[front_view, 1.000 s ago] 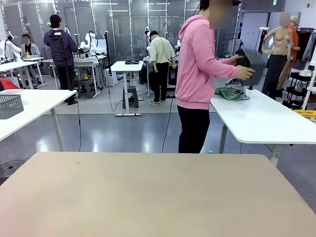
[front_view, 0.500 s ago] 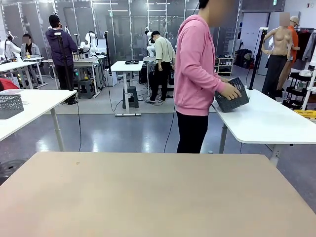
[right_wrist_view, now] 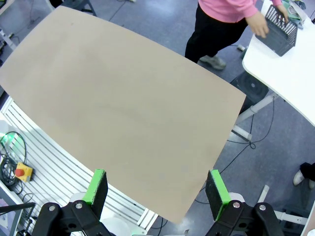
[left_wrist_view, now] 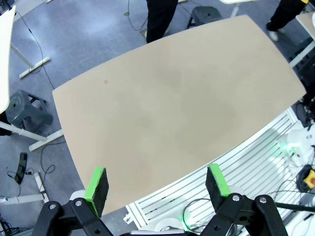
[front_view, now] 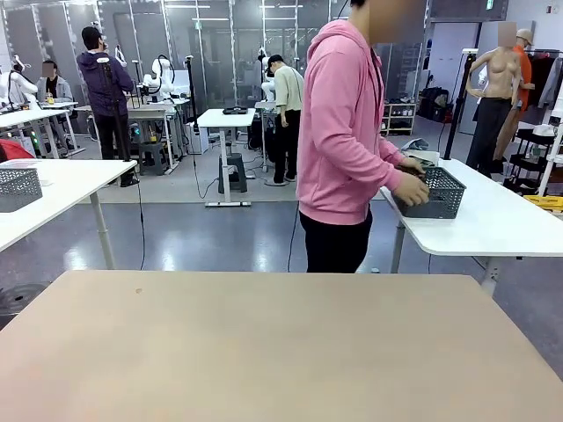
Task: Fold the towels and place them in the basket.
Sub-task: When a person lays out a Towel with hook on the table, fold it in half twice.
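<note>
1. Front view: one bare beige table (front_view: 264,343) fills the foreground. Beyond it, one person in a pink hoodie (front_view: 339,132) stands at a white table (front_view: 493,224) on the right. Both of the person's hands are on one dark mesh basket (front_view: 435,195), which stands on that white table near its edge. The nearer hand (front_view: 411,189) grips its side. Just behind the basket lies a small grey-green heap, the towels (front_view: 417,145); I cannot count them here. A second, lighter grey basket (front_view: 18,188) stands on another white table at the far left.

2. Left wrist view: the left gripper (left_wrist_view: 156,172) is released. Its two green pads (left_wrist_view: 97,184) are spread wide with nothing between them, high above the beige table. Two dark stools stand on the floor beside the table.

3. Right wrist view: the right gripper (right_wrist_view: 155,173) is likewise released, with two green pads apart and nothing grasped, above the beige table's near edge. At the top right, the person's two hands hold the one dark basket on the white table. One green towel (right_wrist_view: 299,5) lies just beyond it, outside the basket.
</note>
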Controlling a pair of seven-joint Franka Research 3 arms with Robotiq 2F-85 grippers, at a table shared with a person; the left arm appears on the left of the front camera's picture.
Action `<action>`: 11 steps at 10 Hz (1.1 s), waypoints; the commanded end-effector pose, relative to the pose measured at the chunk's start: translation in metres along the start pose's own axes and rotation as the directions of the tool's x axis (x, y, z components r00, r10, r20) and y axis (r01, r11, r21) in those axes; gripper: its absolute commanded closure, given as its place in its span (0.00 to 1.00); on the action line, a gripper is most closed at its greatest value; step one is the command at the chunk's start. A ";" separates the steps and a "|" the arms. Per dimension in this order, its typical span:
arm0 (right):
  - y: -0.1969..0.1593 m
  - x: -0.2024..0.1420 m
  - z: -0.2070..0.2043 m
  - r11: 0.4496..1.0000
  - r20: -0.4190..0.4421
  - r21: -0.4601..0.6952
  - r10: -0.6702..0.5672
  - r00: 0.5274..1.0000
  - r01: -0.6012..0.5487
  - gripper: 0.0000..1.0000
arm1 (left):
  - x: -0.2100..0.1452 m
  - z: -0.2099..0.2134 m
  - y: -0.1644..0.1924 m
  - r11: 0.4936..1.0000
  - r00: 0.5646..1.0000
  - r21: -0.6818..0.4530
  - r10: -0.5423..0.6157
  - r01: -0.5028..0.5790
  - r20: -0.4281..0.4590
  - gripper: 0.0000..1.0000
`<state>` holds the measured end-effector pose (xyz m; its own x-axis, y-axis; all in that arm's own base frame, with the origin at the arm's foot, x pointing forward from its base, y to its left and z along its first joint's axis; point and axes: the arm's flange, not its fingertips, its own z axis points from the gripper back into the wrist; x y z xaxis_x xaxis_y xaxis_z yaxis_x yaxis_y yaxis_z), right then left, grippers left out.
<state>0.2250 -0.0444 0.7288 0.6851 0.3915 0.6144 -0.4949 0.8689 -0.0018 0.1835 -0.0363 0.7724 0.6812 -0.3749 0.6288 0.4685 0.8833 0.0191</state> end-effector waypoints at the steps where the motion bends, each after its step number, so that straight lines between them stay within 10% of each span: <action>1: 0.001 -0.001 0.002 1.000 0.000 0.003 0.003 1.000 -0.003 0.00 | 0.001 0.001 -0.001 1.000 1.000 -0.001 -0.004 0.004 0.000 0.00; 11: 0.001 -0.001 0.002 1.000 0.000 0.003 0.003 1.000 -0.003 0.00 | 0.001 0.001 -0.001 1.000 1.000 -0.001 -0.004 0.004 0.000 0.00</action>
<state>0.2250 -0.0444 0.7288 0.6851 0.3915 0.6144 -0.4949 0.8689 -0.0018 0.1835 -0.0363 0.7724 0.6812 -0.3749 0.6288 0.4685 0.8833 0.0191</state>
